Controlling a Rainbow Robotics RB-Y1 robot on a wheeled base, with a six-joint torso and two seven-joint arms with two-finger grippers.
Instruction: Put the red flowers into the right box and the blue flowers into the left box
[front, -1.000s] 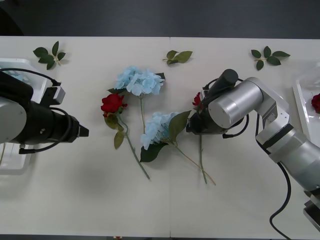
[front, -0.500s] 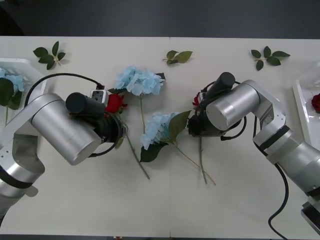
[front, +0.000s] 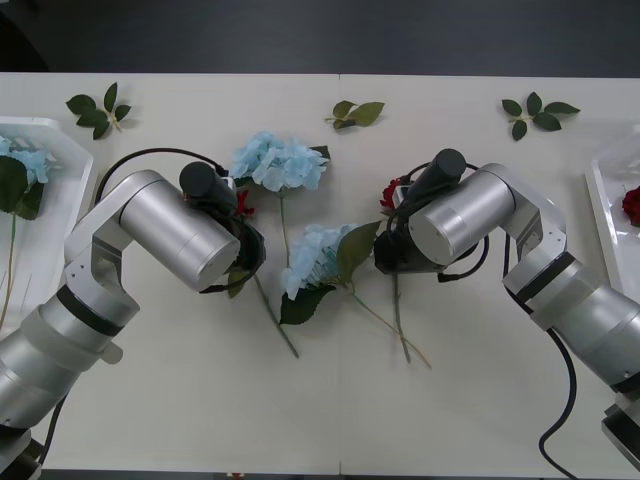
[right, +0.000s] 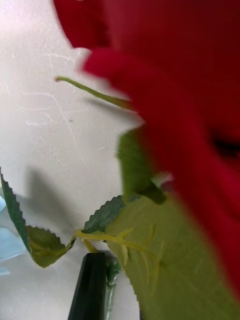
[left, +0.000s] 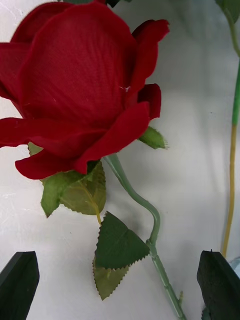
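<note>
Since a second ago my left arm has swung in from the left edge of the surface and now sits over the rose on the left, while the right arm has barely shifted, its rose and stem nudged slightly.

My left hand (left: 120, 285) is spread wide, the two black fingers (left: 19, 284) at the corners with the rose's stem (left: 150, 235) running between them, untouched; I judge this is the line-up before a pinch below the head. That red flower (left: 80, 90) lies flat on the surface (front: 330, 420), its head just peeking out from behind the arm (front: 243, 203) in the front view.

My right hand (right: 107, 287) is down on the second loose rose (front: 389, 192); one black finger (right: 90, 285) presses against the stem by a leaf, so I take it as still closing on that stem, low near the head so the flower will lift level.

Counting outward: two red flowers on the open surface and one more in the right box (front: 600, 205) at the right edge. Two blue flowers lie between the arms, one higher (front: 280, 160) and one lower (front: 315, 255), and blue heads with a stem rest in the left box (front: 70, 160); how many are there I cannot tell. Three loose leaf sprigs (front: 355, 112) sit along the far side.
</note>
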